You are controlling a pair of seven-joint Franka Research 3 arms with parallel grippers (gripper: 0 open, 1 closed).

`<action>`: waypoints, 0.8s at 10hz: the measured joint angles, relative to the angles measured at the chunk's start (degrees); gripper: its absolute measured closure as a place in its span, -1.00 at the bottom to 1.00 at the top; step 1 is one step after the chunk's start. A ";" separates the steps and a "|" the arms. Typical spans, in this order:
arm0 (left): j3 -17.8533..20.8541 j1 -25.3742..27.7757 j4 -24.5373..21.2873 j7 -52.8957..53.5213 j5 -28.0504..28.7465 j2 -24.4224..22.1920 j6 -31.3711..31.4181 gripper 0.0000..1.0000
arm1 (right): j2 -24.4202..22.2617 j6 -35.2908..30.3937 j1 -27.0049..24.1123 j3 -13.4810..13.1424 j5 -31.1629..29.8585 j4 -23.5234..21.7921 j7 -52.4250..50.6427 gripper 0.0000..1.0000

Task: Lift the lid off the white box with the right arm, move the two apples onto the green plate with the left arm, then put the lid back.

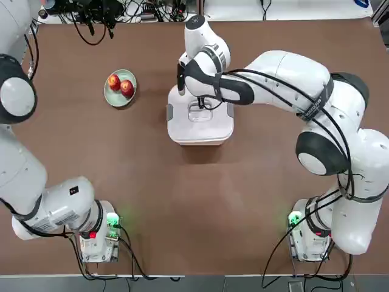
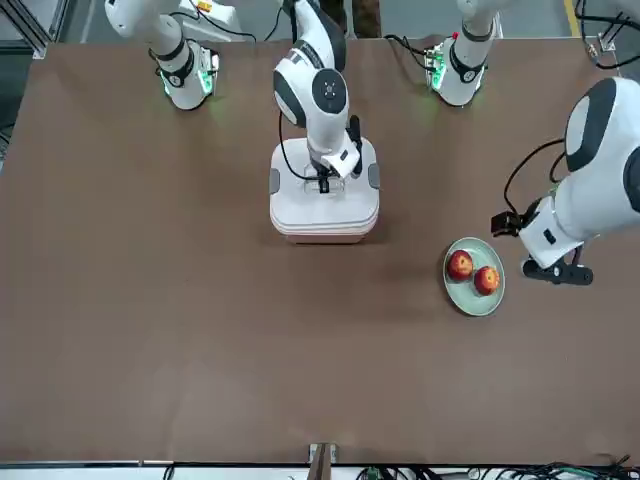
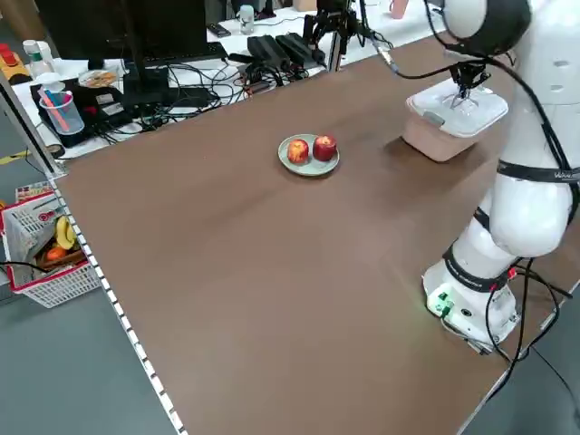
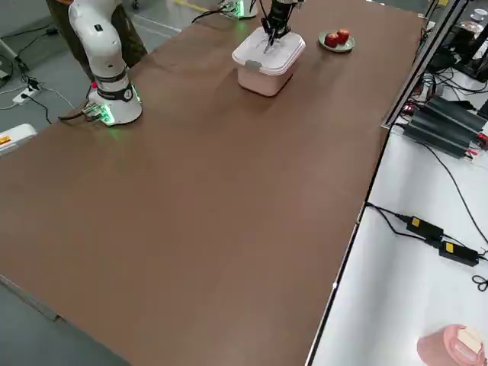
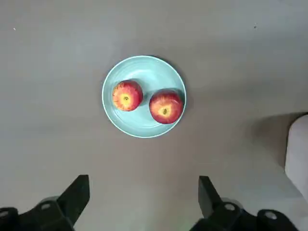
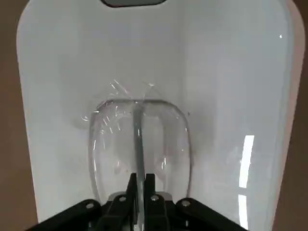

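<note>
Both apples (image 1: 120, 84) already on the green plate (image 1: 111, 97), side by side, well to the left of the white box (image 1: 200, 135) in the top view. Lid (image 1: 216, 125) seated on the box, looking level all round, grey clips showing at two opposite sides. Right gripper (image 6: 137, 185) straight above the lid's centre, pointing down, pinched tight on the thin bar handle (image 6: 138, 139). Left gripper (image 5: 144, 195) spread wide and empty, hanging above the table just beside the plate, clear of the fruit. Judged the closing step: letting go of the lid. To do it well: check first that every edge sits flush on the rim, then part the fingers without any sideways drag, and rise straight up so the handle is not snagged and the lid not tipped or the box shifted. Left arm best kept away from the plate meanwhile. No brand, label or readable writing anywhere on lid, box, plate or table.
</note>
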 joint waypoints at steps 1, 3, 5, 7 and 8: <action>5.33 -4.24 -0.01 1.58 -2.07 -1.50 0.00 -0.99 | 0.04 -0.12 -0.08 0.00 0.00 0.16 0.94 0.86; 13.52 -11.95 -0.04 2.38 -6.05 -3.42 0.05 -0.99 | 0.14 -0.24 -0.30 -0.01 0.05 0.43 1.42 0.86; 15.58 -14.58 -0.23 2.38 -7.89 -4.96 0.12 -0.99 | 0.20 -0.28 -0.37 0.00 0.06 0.51 1.99 0.86; 17.99 -17.43 -1.95 2.43 -7.98 -8.18 0.03 -0.99 | 0.25 -0.37 -0.38 0.00 0.05 0.57 3.79 0.82; 20.62 -19.85 -3.09 2.43 -7.98 -9.87 -0.07 -0.99 | 0.33 -0.29 -0.41 -0.05 0.03 0.62 4.13 0.81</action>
